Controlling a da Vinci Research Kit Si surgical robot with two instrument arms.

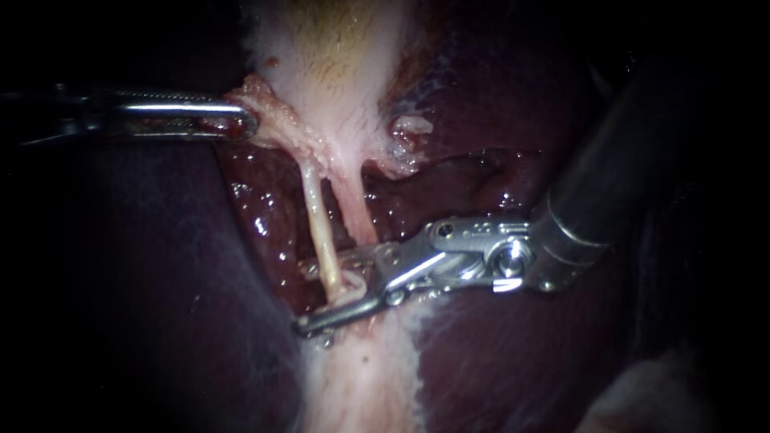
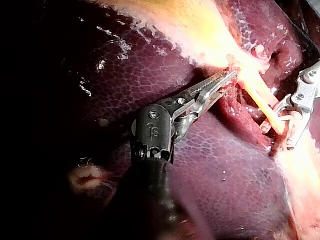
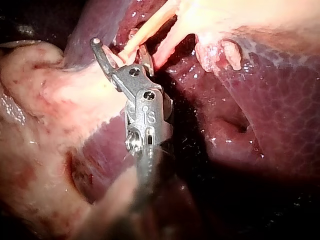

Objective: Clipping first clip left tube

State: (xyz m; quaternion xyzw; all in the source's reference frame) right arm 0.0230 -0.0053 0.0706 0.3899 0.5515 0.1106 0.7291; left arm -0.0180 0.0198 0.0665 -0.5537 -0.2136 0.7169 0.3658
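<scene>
Nearest the endoscope: right instrument (image 1: 321, 295), shaft coming in from upper right of the left tube (image 1: 318, 228), wrist bent so the jaws reach across level toward it. Jaws apart, with a plain gap between them. They straddle the lower end of the left tube, one jaw on each side. Cannot tell whether both jaws touch it.

Left tube: pale, thin, taut, running from the neck of the gallbladder (image 1: 337, 64) down into that gap.

Right tube (image 1: 353, 210): pinker, just beside the left tube, passing behind the upper jaw, outside the gap.

Farther off, above and left of the left tube: left instrument (image 1: 245, 122), shaft level, jaws closed on a ragged edge of gallbladder tissue at the neck, holding it stretched sideways.

Liver (image 1: 497, 353): dark, wet, lying behind the left tube and on both sides of it.
</scene>
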